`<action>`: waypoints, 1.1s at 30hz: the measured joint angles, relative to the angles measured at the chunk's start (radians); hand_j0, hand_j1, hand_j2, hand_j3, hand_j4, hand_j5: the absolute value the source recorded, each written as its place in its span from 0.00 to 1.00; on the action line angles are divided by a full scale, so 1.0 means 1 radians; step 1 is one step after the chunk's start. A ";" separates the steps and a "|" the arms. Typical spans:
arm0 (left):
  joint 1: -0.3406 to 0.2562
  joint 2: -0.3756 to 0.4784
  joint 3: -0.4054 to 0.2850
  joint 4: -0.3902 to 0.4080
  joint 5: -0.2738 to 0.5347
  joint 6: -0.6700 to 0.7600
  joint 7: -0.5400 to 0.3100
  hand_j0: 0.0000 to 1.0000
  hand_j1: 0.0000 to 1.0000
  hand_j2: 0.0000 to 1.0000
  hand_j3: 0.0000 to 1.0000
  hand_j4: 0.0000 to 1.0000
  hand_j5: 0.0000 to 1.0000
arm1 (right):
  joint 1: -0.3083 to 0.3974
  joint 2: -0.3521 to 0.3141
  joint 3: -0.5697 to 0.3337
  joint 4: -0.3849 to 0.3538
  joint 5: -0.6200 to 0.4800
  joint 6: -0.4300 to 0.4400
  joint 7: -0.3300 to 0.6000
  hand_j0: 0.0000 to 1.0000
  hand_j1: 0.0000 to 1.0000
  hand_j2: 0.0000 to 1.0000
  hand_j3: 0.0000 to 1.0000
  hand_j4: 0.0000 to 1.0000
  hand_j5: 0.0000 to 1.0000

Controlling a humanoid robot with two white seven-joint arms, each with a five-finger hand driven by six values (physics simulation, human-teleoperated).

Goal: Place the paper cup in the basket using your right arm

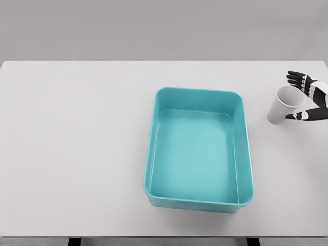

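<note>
White table [77,154]: paper cup [283,105] between open right robot hand [307,98] fingers

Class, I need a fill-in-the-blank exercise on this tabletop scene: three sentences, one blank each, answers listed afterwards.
1. The teal basket on the white table holds ____.
2. The paper cup stands to the ____ of the basket as the picture shows it.
3. The right hand reaches the cup from the picture's ____ edge.

Missing words: nothing; right; right
</note>
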 measured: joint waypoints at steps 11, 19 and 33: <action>-0.002 0.000 0.000 0.000 0.000 0.000 0.000 1.00 1.00 1.00 1.00 1.00 1.00 | -0.012 0.018 0.000 -0.005 0.011 0.003 0.000 1.00 1.00 1.00 1.00 1.00 1.00; 0.000 0.000 0.000 0.000 0.000 0.000 0.000 1.00 1.00 1.00 1.00 1.00 1.00 | -0.011 0.022 0.000 -0.012 0.017 0.003 0.000 1.00 1.00 1.00 1.00 1.00 1.00; -0.002 0.000 0.000 0.000 0.000 0.000 0.000 1.00 1.00 1.00 1.00 1.00 1.00 | -0.009 0.021 -0.002 -0.022 0.029 0.002 0.000 0.76 0.76 0.76 0.76 0.76 0.76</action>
